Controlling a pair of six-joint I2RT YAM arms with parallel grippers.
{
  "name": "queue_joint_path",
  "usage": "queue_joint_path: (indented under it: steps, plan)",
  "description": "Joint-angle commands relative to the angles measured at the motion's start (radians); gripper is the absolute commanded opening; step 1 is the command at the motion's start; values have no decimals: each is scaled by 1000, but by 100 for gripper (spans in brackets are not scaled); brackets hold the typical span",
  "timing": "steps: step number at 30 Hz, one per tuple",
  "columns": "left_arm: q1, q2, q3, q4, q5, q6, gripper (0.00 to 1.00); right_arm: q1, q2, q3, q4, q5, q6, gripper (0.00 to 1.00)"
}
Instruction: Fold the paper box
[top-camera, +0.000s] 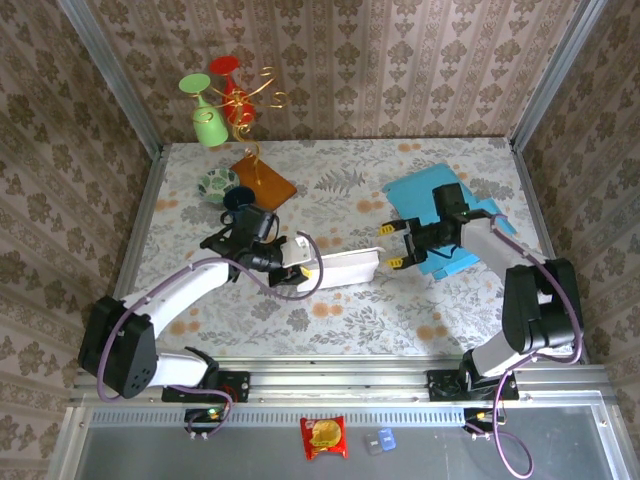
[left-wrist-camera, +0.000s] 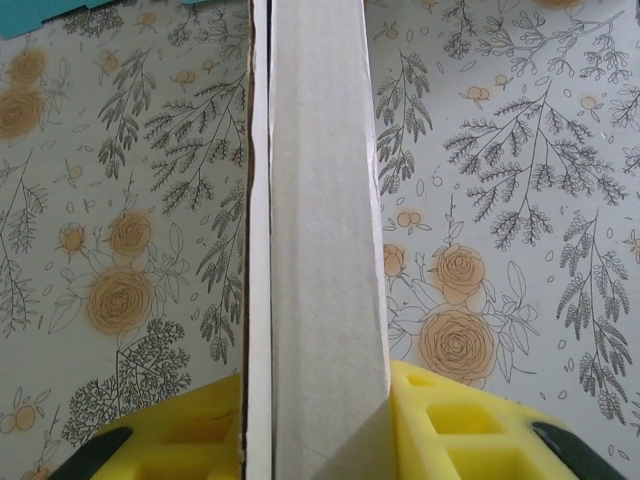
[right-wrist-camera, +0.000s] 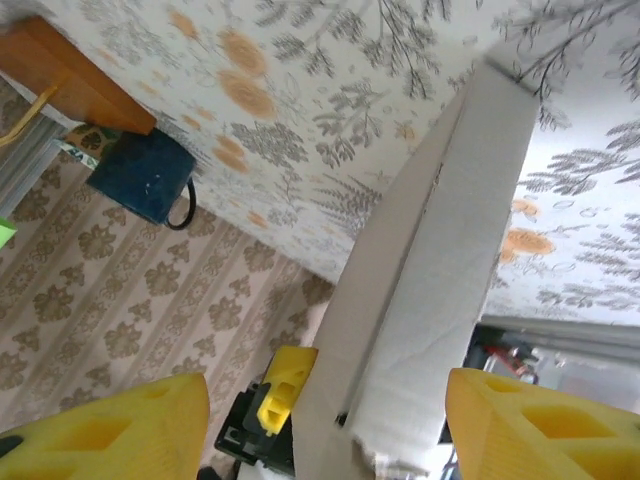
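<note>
The white paper box (top-camera: 345, 268) is held up, long and narrow, over the middle of the table. My left gripper (top-camera: 298, 268) is shut on its left end. In the left wrist view the box (left-wrist-camera: 320, 200) runs straight away from the camera, pinched between both yellow pads of the left gripper (left-wrist-camera: 315, 415). My right gripper (top-camera: 395, 245) stands open at the box's right end. In the right wrist view the box (right-wrist-camera: 440, 250) passes between the spread fingers of the right gripper (right-wrist-camera: 325, 405), and neither pad touches it.
Flat teal paper sheets (top-camera: 440, 215) lie under the right arm at the back right. At the back left stand a gold rack with green and red glasses (top-camera: 225, 95), an orange board (top-camera: 263, 180), a dark blue cup (top-camera: 240, 200) and a patterned bowl (top-camera: 217, 182).
</note>
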Motion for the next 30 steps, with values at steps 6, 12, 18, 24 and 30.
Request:
queue_joint_path:
  steps: [6, 12, 18, 24, 30]
  plan:
    - [1, 39, 48, -128, -9, 4, 31, 64, -248, 96, -236, 500, -700, 47]
    - [10, 60, 70, -144, -3, 22, 32, 184, -397, 0, -139, 575, -1116, 45]
    - [16, 74, 81, -153, -2, 35, 32, 268, -265, 104, -260, 605, -1317, 50]
    - [21, 75, 84, -154, -1, 43, 33, 306, -146, 207, -329, 645, -1411, 55]
    - [21, 75, 80, -152, -1, 44, 33, 317, -75, 221, -349, 651, -1412, 58]
